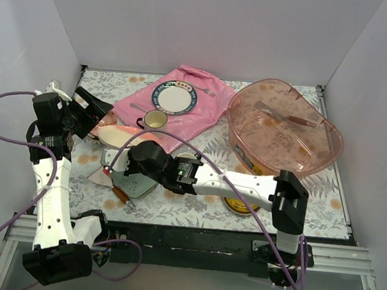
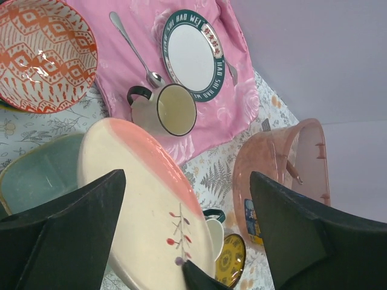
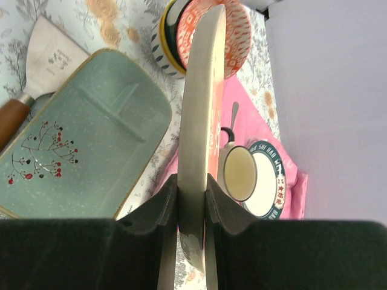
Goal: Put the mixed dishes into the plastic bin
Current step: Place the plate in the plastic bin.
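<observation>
Right hand (image 3: 192,194) clamps the pink-and-cream plate (image 3: 202,90) by its rim; left hand (image 2: 186,181) spread apart. Likely transport step: next, swing it right over the plastic bin (image 1: 295,163)

The top external view looks down from behind onto the whole floral-patterned table (image 1: 193,211). Both wrist views sit low and close, facing outward across it, sharing the pink-and-cream glazed plate (image 2: 145,205) and teal-rimmed white plate (image 2: 192,54).

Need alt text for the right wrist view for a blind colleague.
The right gripper, jaws shut on its rim, holds the pink-and-cream plate, seen edge-on. Left of it lie a pale green tray and a spatula; beyond, stacked bowls, and a mug on pink cloth.
</observation>
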Tool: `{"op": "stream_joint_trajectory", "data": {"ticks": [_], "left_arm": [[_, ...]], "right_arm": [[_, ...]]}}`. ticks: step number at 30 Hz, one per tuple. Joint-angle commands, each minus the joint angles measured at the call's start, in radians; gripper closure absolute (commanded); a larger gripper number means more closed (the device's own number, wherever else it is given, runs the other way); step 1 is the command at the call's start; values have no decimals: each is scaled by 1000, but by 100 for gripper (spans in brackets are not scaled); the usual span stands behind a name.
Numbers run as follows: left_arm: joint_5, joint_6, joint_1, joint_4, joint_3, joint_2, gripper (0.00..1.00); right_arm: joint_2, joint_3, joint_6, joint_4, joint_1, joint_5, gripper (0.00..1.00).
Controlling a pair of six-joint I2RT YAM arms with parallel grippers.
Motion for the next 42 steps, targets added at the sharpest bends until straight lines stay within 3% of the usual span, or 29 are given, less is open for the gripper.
{"op": "stream_joint_trajectory", "data": {"ticks": [1, 8, 13, 19, 20, 23, 28, 36, 42], "left_arm": [[-65, 37, 1, -60, 89, 15, 16], [-119, 55, -4, -68, 193, 45, 12], [-89, 80, -4, -35, 176, 36, 12], [81, 126, -4, 95, -20, -49, 11], [114, 127, -4, 138, -46, -75, 5], [197, 140, -5, 204, -149, -109, 5], [312, 158, -5, 287, -280, -115, 4], [358, 175, -5, 380, -439, -161, 2], [372, 153, -5, 459, -537, -190, 2]], "right_arm": [[-135, 185, -15, -37, -45, -34, 99], [-232, 296, -140, -327, -125, -187, 99], [-304, 372, -204, -514, -208, -258, 99], [-437, 330, -255, -629, -419, -318, 99], [-468, 302, -270, -646, -450, -336, 99], [-531, 253, -314, -694, -559, -359, 99], [-592, 160, -380, -694, -743, -364, 99], [-625, -6, -456, -637, -1082, -591, 99], [-611, -161, -506, -535, -1193, -648, 99]]}}
